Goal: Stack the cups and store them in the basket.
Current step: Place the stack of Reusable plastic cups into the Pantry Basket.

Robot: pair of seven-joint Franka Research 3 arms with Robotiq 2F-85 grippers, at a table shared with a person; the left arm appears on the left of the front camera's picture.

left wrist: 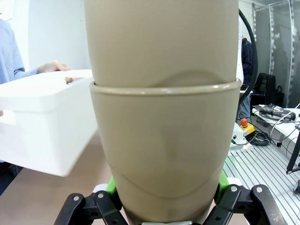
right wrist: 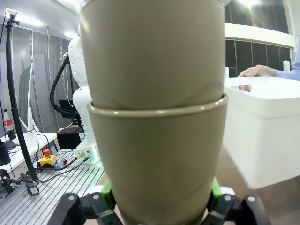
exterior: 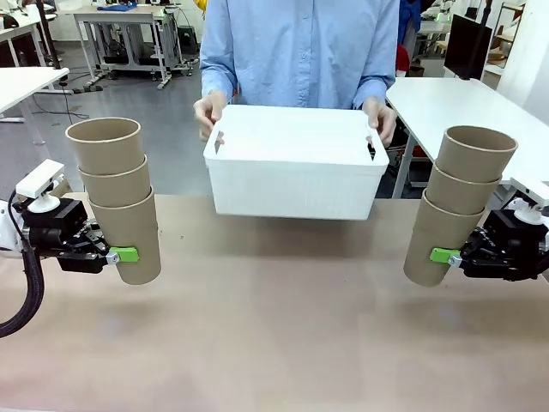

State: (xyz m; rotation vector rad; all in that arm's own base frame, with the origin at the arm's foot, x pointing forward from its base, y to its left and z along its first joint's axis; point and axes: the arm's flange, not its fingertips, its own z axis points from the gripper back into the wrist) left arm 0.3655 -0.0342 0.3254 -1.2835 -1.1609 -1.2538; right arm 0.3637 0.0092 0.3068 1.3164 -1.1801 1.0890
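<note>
At the left side of the desk (exterior: 283, 343), the left pincer (exterior: 129, 254) pinches the bottom cup of a stack of three nested cups (exterior: 116, 193), clear of the surface; at the right side, the right pincer (exterior: 439, 255) pinches the bottom cup of a second stack of three (exterior: 461, 202); both stacks tilt outward at the top; between them, at the far edge, the white basket (exterior: 296, 172) is held open side up, the person's hands (exterior: 208, 112) gripping its two short ends.

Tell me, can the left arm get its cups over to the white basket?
Probably yes: nothing stands between the left pincer, shut on its stack of cups, and the basket a person holds just across the table.
</note>
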